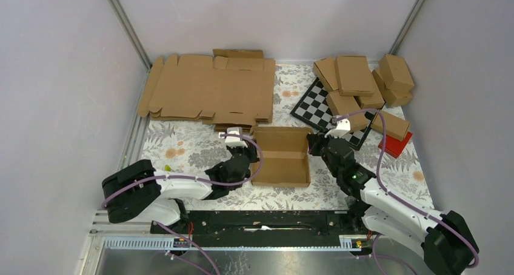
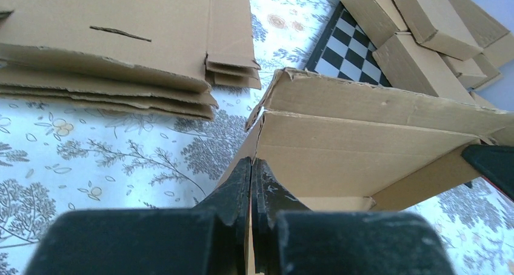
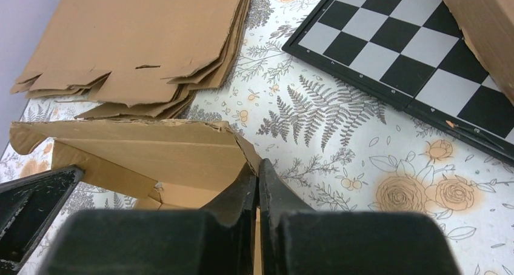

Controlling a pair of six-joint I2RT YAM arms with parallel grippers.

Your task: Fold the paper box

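Top external view: the paper box (image 1: 280, 157) sits mid-tabletop (image 1: 182, 148), open side up and half-formed, between the two arms. At its left wall is the left gripper (image 1: 250, 160); at its right wall, the right gripper (image 1: 313, 145).

Left wrist view: fingers (image 2: 233, 190) pressed close together with a sliver of brown card showing between them, pinching the box's left wall. The far wall of the box stands raised just ahead, its top edge ragged.

Right wrist view: the same on the other side. The jaws are nearly closed on the edge of the right wall, with a corner of the box right at the fingertips.

Behind the box to the left lies a stack of flat blanks (image 1: 209, 90). Behind right is a chequered board (image 1: 315, 102), partly under a pile of folded cartons (image 1: 363, 84). A red block (image 1: 397, 145) lies near the right arm.
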